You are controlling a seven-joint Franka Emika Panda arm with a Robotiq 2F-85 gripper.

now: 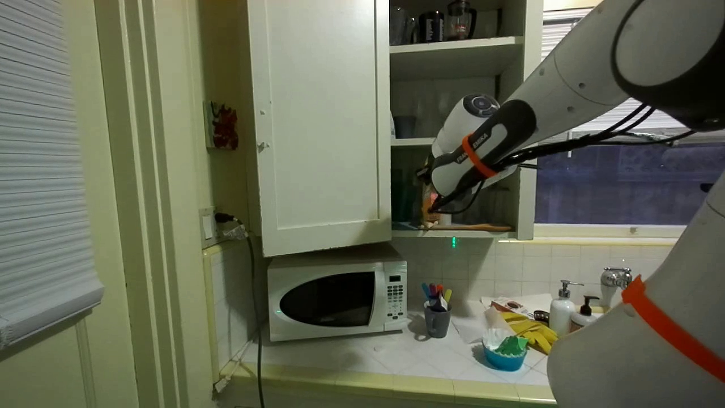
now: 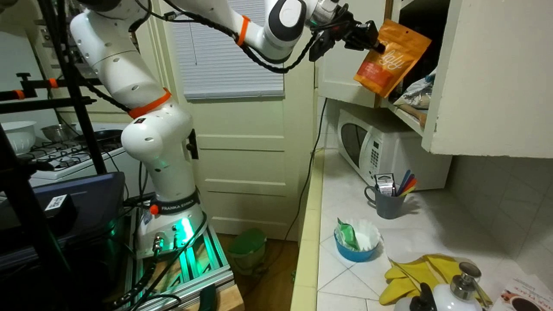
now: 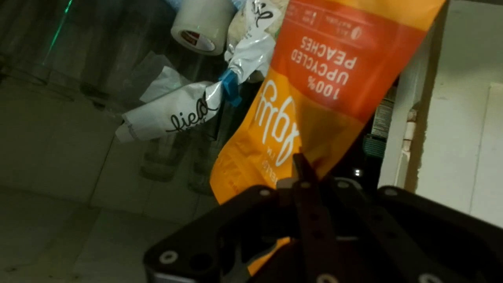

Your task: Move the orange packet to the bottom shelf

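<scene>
At the mouth of the cupboard, the gripper pinches the orange packet by one side edge — it lies just ahead of the gripper, its long axis aslant and its top leaning inward. Near to it stands the open door. Beyond and below is the bottom shelf, so the next move, I judge, should go inward and down — but a white bag and a tape roll may block it.
</scene>
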